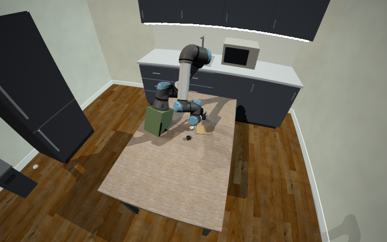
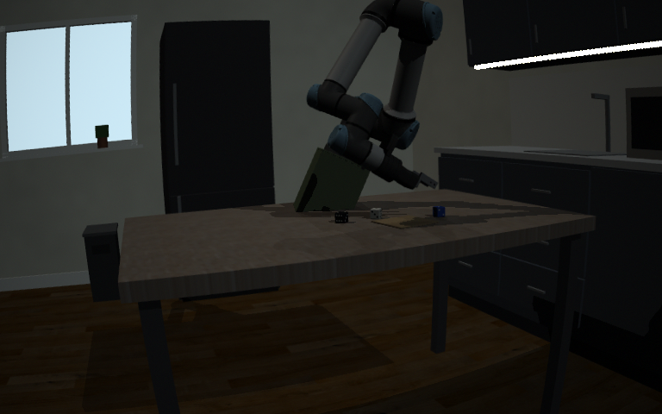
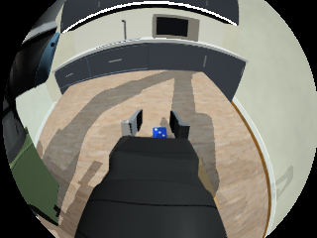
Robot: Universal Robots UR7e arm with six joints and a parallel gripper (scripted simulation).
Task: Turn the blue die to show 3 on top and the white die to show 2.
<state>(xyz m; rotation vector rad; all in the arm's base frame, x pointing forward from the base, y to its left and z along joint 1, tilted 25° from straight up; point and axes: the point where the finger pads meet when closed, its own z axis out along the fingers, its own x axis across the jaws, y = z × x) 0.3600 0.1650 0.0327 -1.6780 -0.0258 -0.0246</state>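
Observation:
The blue die (image 2: 438,211) lies on the table just beyond the tan mat (image 2: 402,221), at its far end. In the wrist view the blue die (image 3: 158,133) shows between and beyond my fingers. My gripper (image 2: 428,182) is open and empty, raised above the table and tilted down toward the blue die. The white die (image 2: 375,212) lies on the table close to the mat's near-left edge; it also shows in the overhead view (image 1: 192,127). The black die (image 2: 340,216) lies on the bare table left of the white die. The mat (image 1: 203,128) lies flat.
The green pedestal (image 1: 157,120) carrying the arm's base stands on the table's left side. A counter with a microwave (image 1: 240,53) runs behind the table's far edge.

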